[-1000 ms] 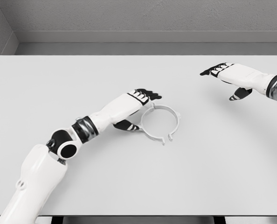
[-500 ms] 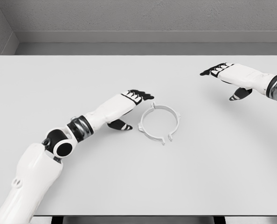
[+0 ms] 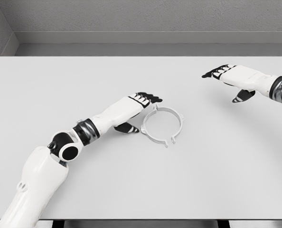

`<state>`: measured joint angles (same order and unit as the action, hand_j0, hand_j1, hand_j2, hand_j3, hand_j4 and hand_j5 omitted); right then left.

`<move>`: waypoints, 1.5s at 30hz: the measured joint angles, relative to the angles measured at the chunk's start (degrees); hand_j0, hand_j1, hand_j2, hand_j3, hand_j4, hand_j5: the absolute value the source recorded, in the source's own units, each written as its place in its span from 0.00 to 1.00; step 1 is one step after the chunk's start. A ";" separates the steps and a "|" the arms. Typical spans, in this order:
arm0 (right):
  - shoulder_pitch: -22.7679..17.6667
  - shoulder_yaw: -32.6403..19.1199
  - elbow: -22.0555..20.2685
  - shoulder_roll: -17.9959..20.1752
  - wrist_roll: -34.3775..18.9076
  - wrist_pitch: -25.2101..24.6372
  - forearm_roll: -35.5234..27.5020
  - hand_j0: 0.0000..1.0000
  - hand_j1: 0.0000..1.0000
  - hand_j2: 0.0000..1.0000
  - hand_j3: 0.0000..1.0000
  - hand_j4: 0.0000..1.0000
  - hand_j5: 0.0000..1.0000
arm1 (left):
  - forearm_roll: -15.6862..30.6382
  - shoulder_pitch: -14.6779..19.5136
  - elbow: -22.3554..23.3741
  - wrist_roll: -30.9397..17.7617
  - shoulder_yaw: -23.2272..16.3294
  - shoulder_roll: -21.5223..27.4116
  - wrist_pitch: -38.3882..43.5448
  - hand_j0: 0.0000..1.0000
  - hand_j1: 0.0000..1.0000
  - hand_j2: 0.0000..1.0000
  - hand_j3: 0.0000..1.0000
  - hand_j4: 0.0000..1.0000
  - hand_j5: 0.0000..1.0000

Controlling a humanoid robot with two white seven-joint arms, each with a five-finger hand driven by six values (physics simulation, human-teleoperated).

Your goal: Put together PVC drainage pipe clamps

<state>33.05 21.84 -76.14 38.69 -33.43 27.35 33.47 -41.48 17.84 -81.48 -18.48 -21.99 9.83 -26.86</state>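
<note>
A pale grey ring-shaped pipe clamp (image 3: 163, 124) lies flat on the white table (image 3: 141, 180), near its middle, with small tabs on its rim. My left hand (image 3: 140, 110) hovers just left of the ring, fingers stretched out over its upper left edge and thumb low beside it, holding nothing. Whether the fingertips touch the ring I cannot tell. My right hand (image 3: 229, 81) hangs at the far right above the table, fingers extended leftward and thumb down, empty, well apart from the clamp.
The table's back edge stands a little away from a grey wall (image 3: 141, 19). Only the clamp lies on the tabletop.
My left hand pulled back to the left and then moved right again toward the ring. The clamp and the right hand have barely moved.
</note>
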 measured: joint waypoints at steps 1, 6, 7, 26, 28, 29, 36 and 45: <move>0.00 0.00 0.04 0.03 0.00 -0.02 0.02 1.00 1.00 1.00 1.00 1.00 1.00 | 0.01 0.00 -0.11 0.00 0.00 -0.02 0.02 1.00 1.00 1.00 1.00 1.00 1.00; 0.00 -0.02 0.12 0.54 0.06 -0.12 0.05 1.00 1.00 1.00 1.00 1.00 1.00 | -0.18 0.09 -0.26 -0.01 -0.11 -0.64 0.06 1.00 1.00 1.00 1.00 1.00 1.00; 0.00 0.00 0.10 0.77 0.07 -0.13 0.02 1.00 1.00 1.00 1.00 1.00 1.00 | -0.24 0.09 -0.25 -0.01 -0.13 -0.82 0.07 1.00 1.00 1.00 1.00 1.00 1.00; -0.09 0.08 -0.10 2.11 0.18 -0.07 -0.02 1.00 1.00 1.00 1.00 1.00 1.00 | -0.46 0.09 -0.27 -0.01 -0.19 -2.05 0.02 1.00 1.00 1.00 1.00 1.00 1.00; -0.09 0.08 -0.12 2.11 0.15 -0.01 -0.03 1.00 1.00 1.00 1.00 1.00 1.00 | -0.41 0.09 -0.30 -0.01 -0.15 -2.03 0.01 1.00 1.00 1.00 1.00 1.00 1.00; -0.09 0.09 -0.12 2.12 0.13 0.03 -0.03 1.00 1.00 1.00 1.00 1.00 1.00 | -0.37 0.09 -0.33 -0.01 -0.07 -1.98 0.00 1.00 1.00 1.00 1.00 1.00 1.00; -0.09 0.15 -0.14 2.15 0.09 0.18 -0.02 1.00 1.00 1.00 1.00 1.00 1.00 | 1.47 -3.25 -5.89 -0.02 3.99 4.12 -0.33 1.00 1.00 1.00 1.00 1.00 1.00; -0.09 -0.09 -2.07 3.67 0.19 0.07 -0.03 1.00 1.00 1.00 1.00 1.00 1.00 | 12.37 -6.15 -8.81 0.00 21.79 21.40 -7.71 1.00 1.00 1.00 1.00 1.00 1.00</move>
<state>32.96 21.74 -78.22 42.36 -33.23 27.42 33.44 -29.10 11.69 -90.29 -18.48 -0.20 31.22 -34.56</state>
